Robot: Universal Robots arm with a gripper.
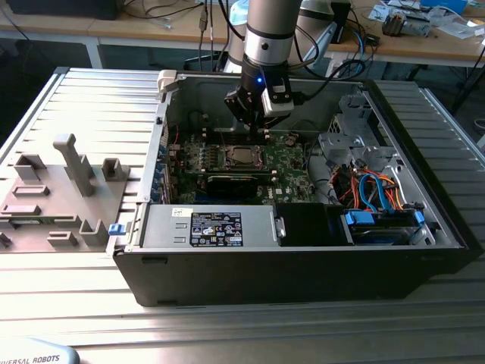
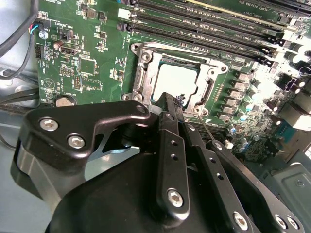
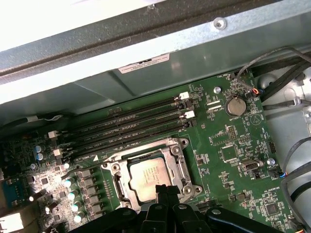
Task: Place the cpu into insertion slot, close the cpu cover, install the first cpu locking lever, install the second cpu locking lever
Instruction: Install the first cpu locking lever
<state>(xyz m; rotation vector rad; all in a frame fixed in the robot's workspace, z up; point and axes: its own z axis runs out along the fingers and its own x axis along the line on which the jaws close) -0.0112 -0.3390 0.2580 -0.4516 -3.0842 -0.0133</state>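
A: Gripper (image 2: 174, 103) state?
B: Fingers pressed together at the cpu cover (image 2: 210, 90) edge. The thin lever wire (image 2: 208, 132) beside them is not pinched.
A: cpu (image 2: 177, 80)?
B: Seated flat in the insertion slot (image 2: 136, 68), metal top up, just beyond the fingertips. Square, no long axis. The cover frame lies down around it.

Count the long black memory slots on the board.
4 memory slots in the first wrist view, side by side between the chip and the case wall; more lie on the other side of the chip, out of that view.
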